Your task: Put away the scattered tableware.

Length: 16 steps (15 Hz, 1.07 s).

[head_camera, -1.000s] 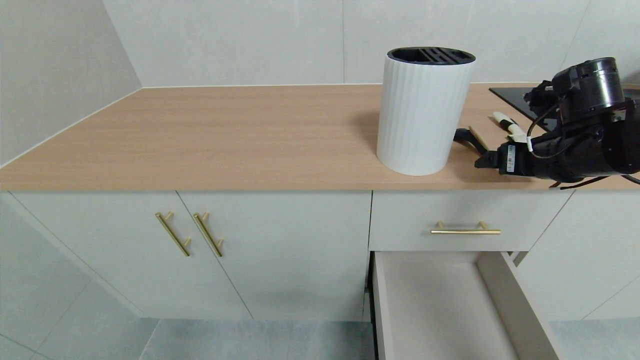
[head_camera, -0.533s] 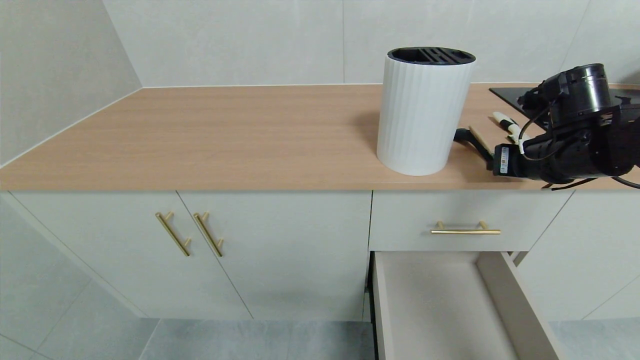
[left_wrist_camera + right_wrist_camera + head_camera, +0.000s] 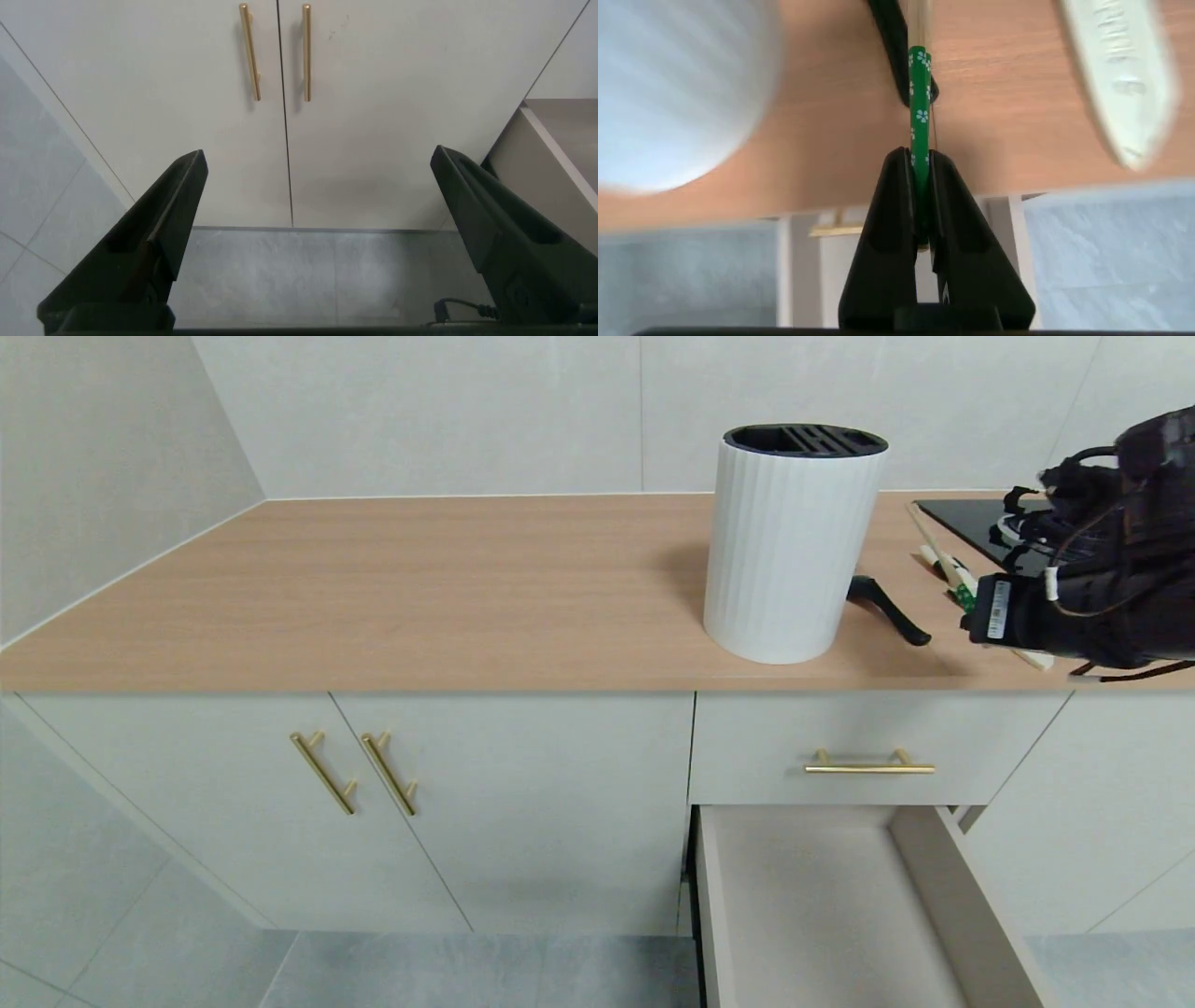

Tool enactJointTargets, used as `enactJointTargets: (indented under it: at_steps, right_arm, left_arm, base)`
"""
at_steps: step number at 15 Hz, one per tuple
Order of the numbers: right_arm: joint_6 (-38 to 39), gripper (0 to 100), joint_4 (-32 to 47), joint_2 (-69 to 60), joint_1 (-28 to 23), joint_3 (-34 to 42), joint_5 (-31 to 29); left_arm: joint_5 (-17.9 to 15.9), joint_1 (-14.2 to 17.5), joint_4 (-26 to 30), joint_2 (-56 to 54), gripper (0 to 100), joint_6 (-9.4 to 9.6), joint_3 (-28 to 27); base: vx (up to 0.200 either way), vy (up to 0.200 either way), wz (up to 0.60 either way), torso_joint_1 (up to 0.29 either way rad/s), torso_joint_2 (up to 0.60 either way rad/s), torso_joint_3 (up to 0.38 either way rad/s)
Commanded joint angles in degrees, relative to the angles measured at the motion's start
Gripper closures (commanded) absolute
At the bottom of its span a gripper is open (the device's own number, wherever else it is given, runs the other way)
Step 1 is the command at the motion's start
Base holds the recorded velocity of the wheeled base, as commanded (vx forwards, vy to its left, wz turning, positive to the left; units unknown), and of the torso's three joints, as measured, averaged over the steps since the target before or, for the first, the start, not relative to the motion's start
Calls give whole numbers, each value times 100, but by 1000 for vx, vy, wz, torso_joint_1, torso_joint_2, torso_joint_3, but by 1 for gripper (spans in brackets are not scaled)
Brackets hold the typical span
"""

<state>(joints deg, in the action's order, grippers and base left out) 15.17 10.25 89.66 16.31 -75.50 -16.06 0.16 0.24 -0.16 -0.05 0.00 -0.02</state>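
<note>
While the right pincer [image 3: 918, 173] grips the green-patterned chopstick [image 3: 920, 89] over the worktop [image 3: 467, 588] at 3 o'clock of the white holder [image 3: 789, 551], the carry appears in hand; next, swing toward 9 o'clock and upend it above the slots.

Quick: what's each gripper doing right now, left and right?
Left gripper: open, empty.
Right gripper: shut on the green-patterned chopstick.

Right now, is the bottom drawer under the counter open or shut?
Open. The bottom drawer is pulled out with its pale inside showing, below the upper drawer, whose front sits flush with the cabinet.
</note>
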Motion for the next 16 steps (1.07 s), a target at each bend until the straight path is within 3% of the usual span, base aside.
enactJointTargets:
  at_steps: [1,5,9,14,16]
  right_arm:
    - [22,100,29,-1416,162,668,23]
    - [4,100,434,-2533,206,1520,129]
    - [13,100,706,-3350,171,1740,1562]
    - [-128,100,2482,-3394,232,1142,1737]
    - [-646,100,3949,-3174,496,888,2115]
  left_arm:
    - [2,2,-2,5,0,0,2]
    - [2,2,-2,5,0,0,2]
    - [2,2,-2,5,0,0,2]
    - [2,2,-2,5,0,0,2]
    - [2,2,-2,5,0,0,2]
  base:
    - [0,0,0,0,0,0]
    - [0,0,0,0,0,0]
    - [0,0,0,0,0,0]
    - [0,0,0,0,0,0]
    - [0,0,0,0,0,0]
